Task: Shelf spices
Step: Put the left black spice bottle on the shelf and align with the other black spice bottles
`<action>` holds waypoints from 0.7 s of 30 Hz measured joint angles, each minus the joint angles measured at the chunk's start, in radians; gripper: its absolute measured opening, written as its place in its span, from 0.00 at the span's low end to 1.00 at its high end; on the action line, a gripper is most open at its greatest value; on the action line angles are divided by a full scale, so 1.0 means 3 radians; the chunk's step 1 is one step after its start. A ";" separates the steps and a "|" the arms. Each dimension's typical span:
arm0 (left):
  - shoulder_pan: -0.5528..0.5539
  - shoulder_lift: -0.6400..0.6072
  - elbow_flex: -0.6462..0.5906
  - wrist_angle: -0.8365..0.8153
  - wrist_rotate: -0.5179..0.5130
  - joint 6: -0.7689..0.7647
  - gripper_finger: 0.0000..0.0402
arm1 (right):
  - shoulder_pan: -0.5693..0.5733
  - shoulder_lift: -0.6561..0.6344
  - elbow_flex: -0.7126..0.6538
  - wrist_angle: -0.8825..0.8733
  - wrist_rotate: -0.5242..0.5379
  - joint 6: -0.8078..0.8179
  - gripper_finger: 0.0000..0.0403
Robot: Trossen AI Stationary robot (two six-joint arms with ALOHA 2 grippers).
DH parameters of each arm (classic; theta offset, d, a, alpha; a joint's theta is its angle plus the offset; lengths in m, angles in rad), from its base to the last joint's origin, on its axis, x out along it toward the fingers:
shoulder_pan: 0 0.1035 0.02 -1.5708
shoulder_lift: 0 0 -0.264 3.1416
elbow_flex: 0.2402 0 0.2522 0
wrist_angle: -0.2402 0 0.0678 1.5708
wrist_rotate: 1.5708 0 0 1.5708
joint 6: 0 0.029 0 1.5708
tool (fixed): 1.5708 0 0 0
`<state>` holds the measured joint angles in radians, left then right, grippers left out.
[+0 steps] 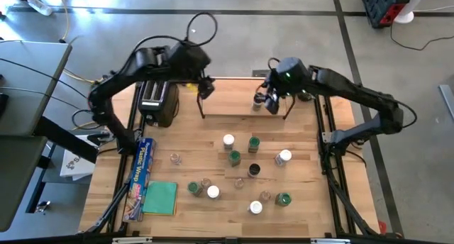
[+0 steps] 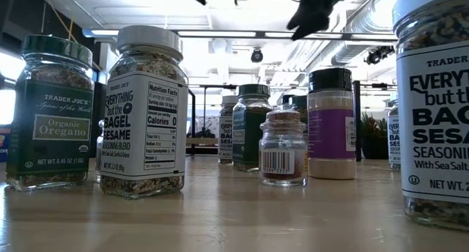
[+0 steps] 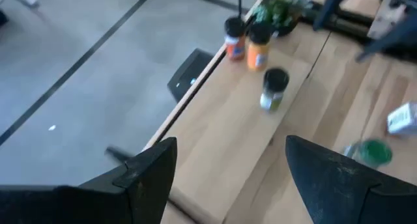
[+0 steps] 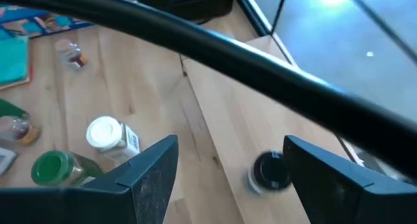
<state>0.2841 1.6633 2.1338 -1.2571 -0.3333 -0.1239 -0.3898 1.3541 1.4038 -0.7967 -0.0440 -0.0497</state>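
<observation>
Hovering over the shelf (image 1: 245,106) at the table's (image 1: 305,208) far edge, the right gripper (image 4: 228,178) has its fingers (image 4: 153,168) spread apart with nothing between them. A dark-lidded jar (image 4: 268,172) stands on the shelf board just beside one finger, below and apart from it. The left gripper (image 3: 225,175) hangs over the shelf's other end near the toaster (image 1: 157,101), its fingers also wide apart and empty; the same jar (image 3: 273,88) sits further along the board, with two orange jars (image 3: 246,45) and a potted plant (image 3: 280,9) beyond. The remaining spices (image 1: 234,159) stand scattered across the table, well apart from both grippers.
</observation>
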 joint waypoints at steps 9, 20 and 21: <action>0.0007 -0.1135 -0.1749 0.0935 -0.0052 -0.0108 0.70 | -0.0311 0.0746 0.0711 -0.0323 -0.0295 -0.0033 0.67; -0.0020 -0.1834 -0.2827 0.1405 0.0487 -0.0591 0.70 | -0.0342 0.1286 0.0783 -0.0950 -0.0098 -0.0887 0.68; -0.0027 -0.1839 -0.2828 0.1399 0.0481 -0.0627 0.70 | -0.0362 0.1297 0.0783 -0.0949 -0.0072 -0.0945 0.68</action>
<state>0.2759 1.1117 1.2855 -0.8375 -0.1892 -0.3119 -0.4983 1.7431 1.6386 -1.0813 -0.0656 -0.3332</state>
